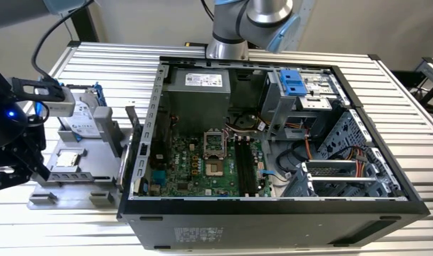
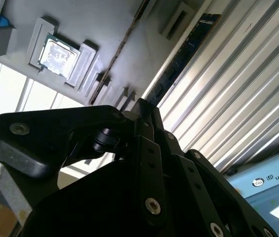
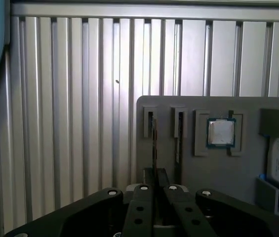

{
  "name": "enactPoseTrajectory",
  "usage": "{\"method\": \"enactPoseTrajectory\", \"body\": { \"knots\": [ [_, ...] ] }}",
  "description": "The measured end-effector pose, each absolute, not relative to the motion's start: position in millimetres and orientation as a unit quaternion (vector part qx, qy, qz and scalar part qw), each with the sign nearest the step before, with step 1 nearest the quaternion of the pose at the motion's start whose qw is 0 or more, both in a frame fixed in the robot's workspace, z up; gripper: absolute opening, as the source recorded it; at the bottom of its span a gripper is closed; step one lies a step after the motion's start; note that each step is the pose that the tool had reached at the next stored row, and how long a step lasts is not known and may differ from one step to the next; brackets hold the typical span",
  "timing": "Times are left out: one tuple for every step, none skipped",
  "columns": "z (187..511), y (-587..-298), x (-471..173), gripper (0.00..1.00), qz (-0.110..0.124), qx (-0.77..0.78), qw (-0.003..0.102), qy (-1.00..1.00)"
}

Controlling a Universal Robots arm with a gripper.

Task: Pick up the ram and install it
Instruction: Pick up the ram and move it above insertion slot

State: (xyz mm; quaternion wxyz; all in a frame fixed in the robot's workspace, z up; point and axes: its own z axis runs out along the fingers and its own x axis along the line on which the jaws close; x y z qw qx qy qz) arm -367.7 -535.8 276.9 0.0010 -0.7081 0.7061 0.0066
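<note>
I see my jaws pinched narrow on the near end of the ram, which runs edge-on straight away from them above the gray tray, the gripped end itself hidden between them.

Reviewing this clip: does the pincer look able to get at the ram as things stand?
Yes. The pincer already holds the ram by its end, above the grey tray. Nothing lies between them; the processor chip sits in its own recess to the side.
</note>
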Motion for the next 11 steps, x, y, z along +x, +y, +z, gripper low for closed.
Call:
{"method": "enactPoseTrajectory", "body": {
  "knots": [
    [277.8,-535.8,-367.7,0.00,0.007,-0.708,0.001,0.706],
    [278.6,-535.8,-367.6,0.00,0.007,-0.708,0.001,0.706],
    [279.4,-535.9,-367.6,0.00,0.007,-0.708,0.001,0.706],
    [280.2,-535.9,-367.6,0.00,0.007,-0.708,0.001,0.706],
    [280.9,-535.9,-367.6,0.00,0.007,-0.708,0.001,0.706],
    [281.8,-535.9,-367.6,0.00,0.007,-0.708,0.001,0.706],
    [282.5,-535.9,-367.6,0.00,0.007,-0.708,0.001,0.706],
    [283.3,-535.9,-367.6,0.00,0.007,-0.708,0.001,0.706],
    [284.2,-535.9,-367.6,0.00,0.007,-0.708,0.001,0.706],
    [284.9,-535.9,-367.6,0.00,0.007,-0.708,0.001,0.706],
    [285.8,-535.8,-367.7,0.00,0.007,-0.708,0.001,0.706]
  ]
}}
